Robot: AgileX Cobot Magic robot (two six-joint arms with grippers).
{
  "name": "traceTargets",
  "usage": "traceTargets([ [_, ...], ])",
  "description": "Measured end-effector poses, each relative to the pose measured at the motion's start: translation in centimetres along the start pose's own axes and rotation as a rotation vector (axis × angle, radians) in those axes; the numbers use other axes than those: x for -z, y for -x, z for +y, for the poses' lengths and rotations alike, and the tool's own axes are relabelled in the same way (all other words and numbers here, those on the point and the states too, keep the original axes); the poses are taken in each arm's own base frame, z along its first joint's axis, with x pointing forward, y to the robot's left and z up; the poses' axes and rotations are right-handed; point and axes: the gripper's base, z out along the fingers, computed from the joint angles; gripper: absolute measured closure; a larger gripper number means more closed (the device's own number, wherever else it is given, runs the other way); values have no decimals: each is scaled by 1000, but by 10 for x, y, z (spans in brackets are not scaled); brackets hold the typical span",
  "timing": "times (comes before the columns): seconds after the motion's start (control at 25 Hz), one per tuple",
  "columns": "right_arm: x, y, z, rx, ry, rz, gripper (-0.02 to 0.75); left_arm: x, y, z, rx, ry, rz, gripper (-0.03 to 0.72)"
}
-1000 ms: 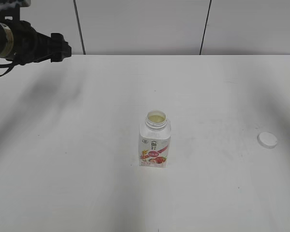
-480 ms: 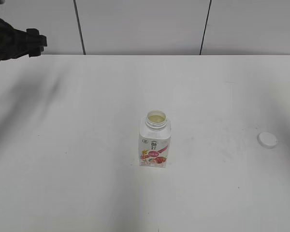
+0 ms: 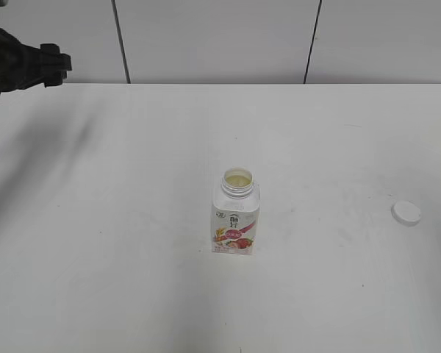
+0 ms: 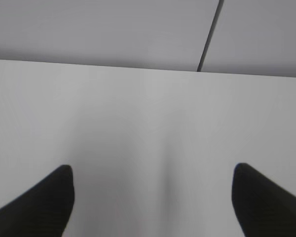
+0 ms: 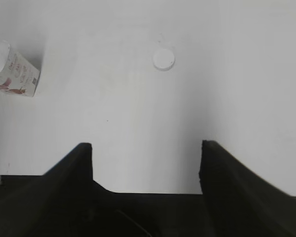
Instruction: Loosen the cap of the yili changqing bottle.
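The yili changqing bottle (image 3: 236, 213) stands upright near the middle of the white table with its neck open and no cap on it. It also shows at the left edge of the right wrist view (image 5: 12, 70). The white cap (image 3: 406, 212) lies flat on the table far right of the bottle, also in the right wrist view (image 5: 164, 59). My left gripper (image 4: 152, 170) is open and empty, its arm (image 3: 26, 65) raised at the far left back. My right gripper (image 5: 146, 145) is open and empty, well short of the cap, out of the exterior view.
The white table (image 3: 132, 220) ends at the back against a white panelled wall (image 3: 213, 37) with dark seams. Nothing else stands on the table.
The left arm drew back to the left between one second and half a second ago, then stayed still. Bottle and cap have not moved.
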Motion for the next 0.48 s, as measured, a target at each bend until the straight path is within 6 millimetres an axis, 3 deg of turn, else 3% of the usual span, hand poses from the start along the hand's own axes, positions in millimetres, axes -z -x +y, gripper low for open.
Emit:
traceTargets([
  [0.2, 16, -41, 4, 89, -37, -137, 204, 0, 0, 0, 0, -1, 0, 96],
  [0.48, -5, -90, 3, 143, -64, -258, 204, 0, 0, 0, -1, -1, 0, 96],
])
